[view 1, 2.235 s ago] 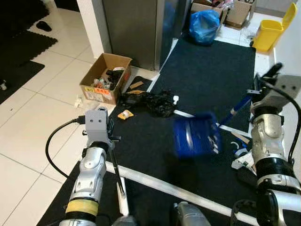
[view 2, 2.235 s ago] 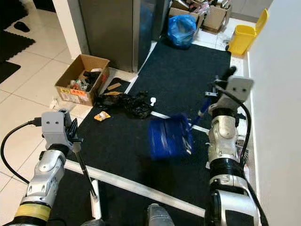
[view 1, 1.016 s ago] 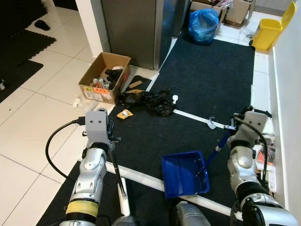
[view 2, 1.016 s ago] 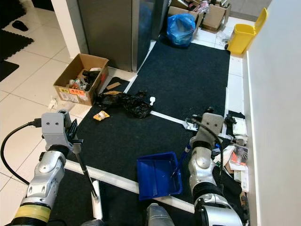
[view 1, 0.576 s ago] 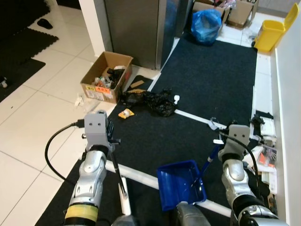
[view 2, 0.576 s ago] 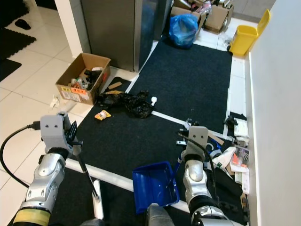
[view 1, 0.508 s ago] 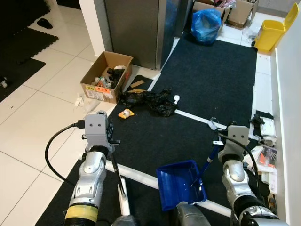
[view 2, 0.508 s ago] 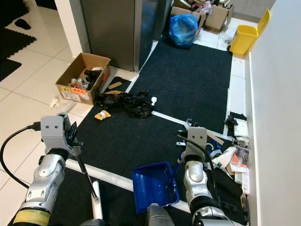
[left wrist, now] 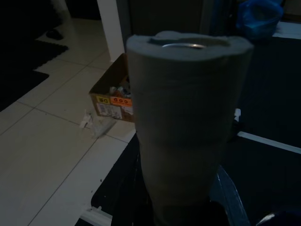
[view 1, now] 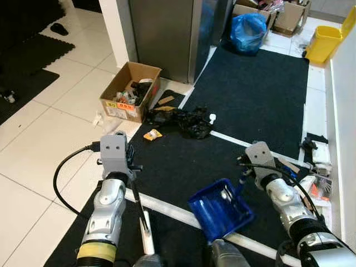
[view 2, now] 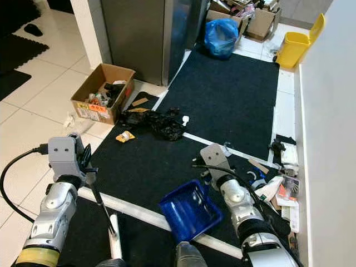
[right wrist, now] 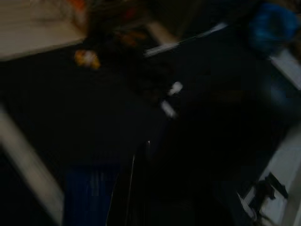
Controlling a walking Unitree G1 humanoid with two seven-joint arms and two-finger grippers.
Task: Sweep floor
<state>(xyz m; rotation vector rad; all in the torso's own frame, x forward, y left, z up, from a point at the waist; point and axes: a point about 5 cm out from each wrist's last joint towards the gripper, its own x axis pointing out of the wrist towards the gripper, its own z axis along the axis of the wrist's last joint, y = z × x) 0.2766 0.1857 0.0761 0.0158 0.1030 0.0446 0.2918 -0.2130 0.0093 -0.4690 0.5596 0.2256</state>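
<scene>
Your right gripper point(view 1: 243, 179) sits low over the black mat point(view 1: 250, 94), pinching the handle of the blue dustpan point(view 1: 219, 209), which lies tilted on the mat just in front of a white strip point(view 1: 172, 208) running across it. Your left gripper point(view 1: 135, 172) is raised at the mat's left edge, its fingers closed around the thin dark broom handle point(view 1: 139, 203) that slants down to the floor near the strip; in the left wrist view a thick grey foam-wrapped cylinder point(left wrist: 186, 117) stands right before the camera. The rubbish to sweep lies ahead of you: a crumpled black bag point(view 1: 186, 120) and a small orange wrapper point(view 1: 151, 134) on the mat's far-left corner. A cardboard box point(view 1: 129, 91) of scraps stands on the white tiles just beyond. A blue sack point(view 1: 248, 31) and a yellow bin point(view 1: 327, 40) sit at the far end.
</scene>
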